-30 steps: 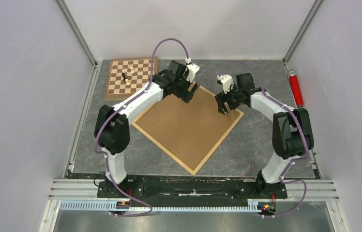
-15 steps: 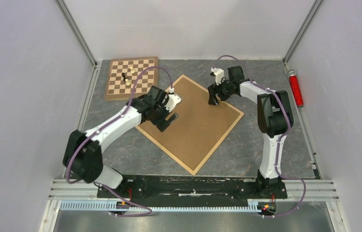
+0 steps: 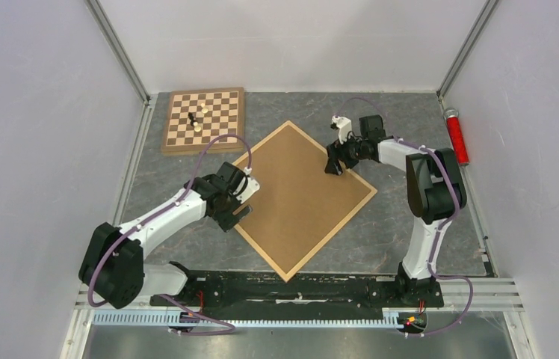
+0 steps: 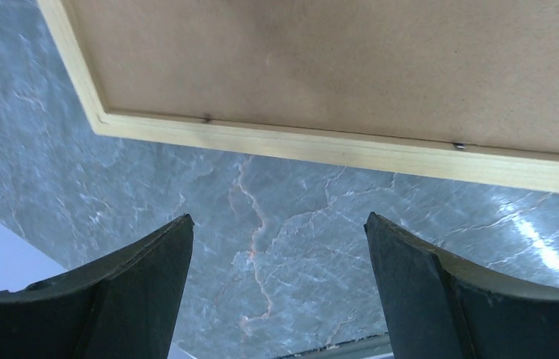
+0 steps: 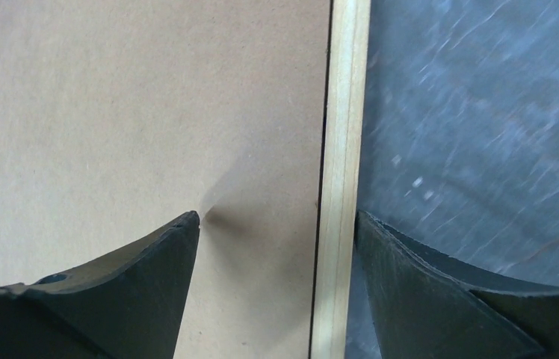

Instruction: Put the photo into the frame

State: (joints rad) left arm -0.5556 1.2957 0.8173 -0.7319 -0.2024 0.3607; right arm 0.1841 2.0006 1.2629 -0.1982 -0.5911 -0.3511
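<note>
Large thin light-wood rectangular frame [image 3: 329, 232] lying flat at centre of grey marbled desk [image 3: 388, 232], turned diamond-wise, plain brown backing board [image 3: 303, 187] sitting inside. Left claw [image 4: 276, 228] standing wide open, hovering over desk just off frame's 8 o'clock edge. Right claw [image 5: 276, 221] standing open, straddling frame's 1 o'clock edge.

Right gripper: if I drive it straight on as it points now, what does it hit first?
Most likely the frame: its wood rail runs between the fingers of the open right gripper, one finger over the brown backing board, the other over the table. The board-side finger looks closest; depth is unclear.
</note>
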